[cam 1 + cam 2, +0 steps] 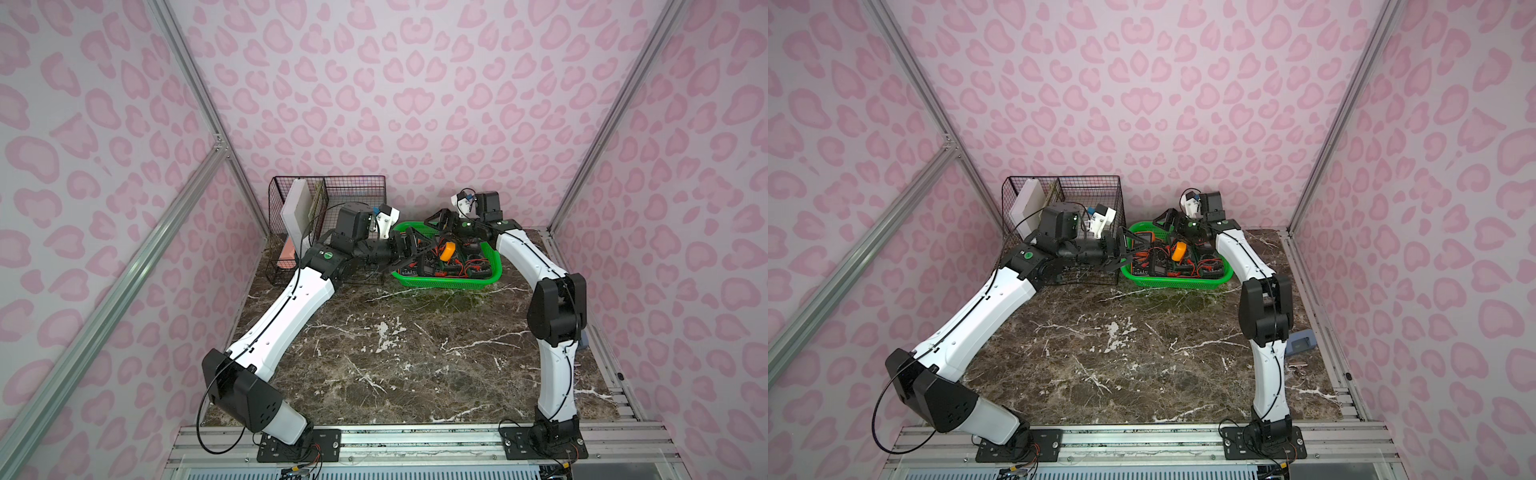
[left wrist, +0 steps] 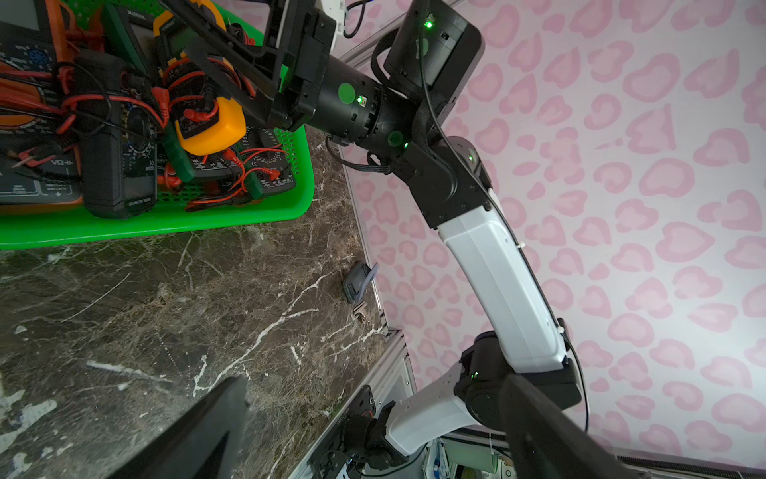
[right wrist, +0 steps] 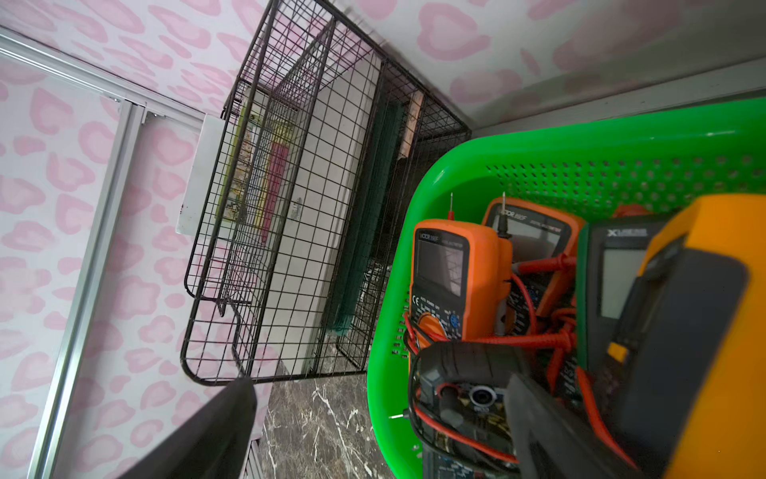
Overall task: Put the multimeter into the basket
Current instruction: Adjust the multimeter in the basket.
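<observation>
The green basket (image 1: 449, 283) (image 1: 1177, 283) stands at the back of the marble table. Several multimeters with red leads lie in it: a yellow clamp meter (image 1: 448, 252) (image 2: 211, 128), an orange one (image 3: 443, 269) and a black one (image 2: 120, 166). My left gripper (image 1: 419, 255) (image 2: 375, 383) hangs open at the basket's left end with nothing between its fingers. Open and holding nothing, my right gripper (image 1: 440, 232) (image 3: 379, 383) hovers over the basket's back left part. One of its fingers is outside the rim (image 3: 580, 145), the other above the meters.
A black wire-mesh organiser (image 1: 328, 195) (image 3: 290, 207) holding a white board and books stands just left of the basket, behind my left wrist. A small grey-blue object (image 1: 1302, 343) (image 2: 358, 282) and a metal clip (image 1: 1296, 365) lie by the table's right edge.
</observation>
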`<state>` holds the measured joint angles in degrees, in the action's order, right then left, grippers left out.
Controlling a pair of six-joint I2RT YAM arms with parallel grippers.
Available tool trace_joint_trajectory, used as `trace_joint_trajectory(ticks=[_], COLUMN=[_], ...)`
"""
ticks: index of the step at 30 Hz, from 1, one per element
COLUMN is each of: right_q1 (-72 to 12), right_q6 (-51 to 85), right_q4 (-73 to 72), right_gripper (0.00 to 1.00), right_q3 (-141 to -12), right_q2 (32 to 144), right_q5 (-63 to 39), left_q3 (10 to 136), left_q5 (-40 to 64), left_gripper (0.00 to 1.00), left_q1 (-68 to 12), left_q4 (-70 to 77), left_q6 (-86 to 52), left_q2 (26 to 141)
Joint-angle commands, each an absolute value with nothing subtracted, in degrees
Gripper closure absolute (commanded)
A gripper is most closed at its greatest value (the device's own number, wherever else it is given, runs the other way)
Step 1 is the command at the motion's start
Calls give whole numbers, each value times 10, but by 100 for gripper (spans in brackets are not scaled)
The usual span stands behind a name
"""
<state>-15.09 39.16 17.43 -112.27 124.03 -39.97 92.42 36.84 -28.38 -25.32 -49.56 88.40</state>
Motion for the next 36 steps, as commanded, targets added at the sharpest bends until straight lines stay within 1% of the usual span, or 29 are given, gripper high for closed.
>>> trace_joint_trajectory(ticks=[1, 3, 12, 17, 20, 23, 28, 30, 33, 36], right_q1=[-133, -123, -99, -77, -60, -44, -21, -14, -1, 10], right_q6=[394, 403, 406, 384, 343, 294, 240, 227, 211, 201], right_q4=[175, 149, 129, 105, 106, 117, 109, 96, 70, 16], right_gripper=[1, 1, 1, 1, 1, 1, 1, 1, 1, 1], right_q3=[-1091, -1065, -1012, -929, -869, -812, -682, -633, -569, -511], right_q2=[1212, 1183, 1075, 991, 929, 874, 790, 763, 735, 721], right_q5=[-389, -400, -425, -413, -377, -321, -199, -147, -99, -65], left_q3=[918, 914, 913, 921, 922, 889, 746, 682, 595, 551], left_q5=[374, 375, 369, 314, 212, 80, -119, -178, -254, -336], left_gripper=[2, 2, 1, 1, 1, 1, 2, 2, 1, 1], left_q1=[-281, -281, -277, -272, -272, -272, -272, -272, -272, -272], left_q4=[-246, -242, -233, -290, -358, -388, -294, -236, -153, -136], left_q6=[-490, -490, -481, -430, -373, -325, -248, -209, -135, -101], left_q2=[877, 877, 878, 860, 838, 797, 693, 650, 600, 580])
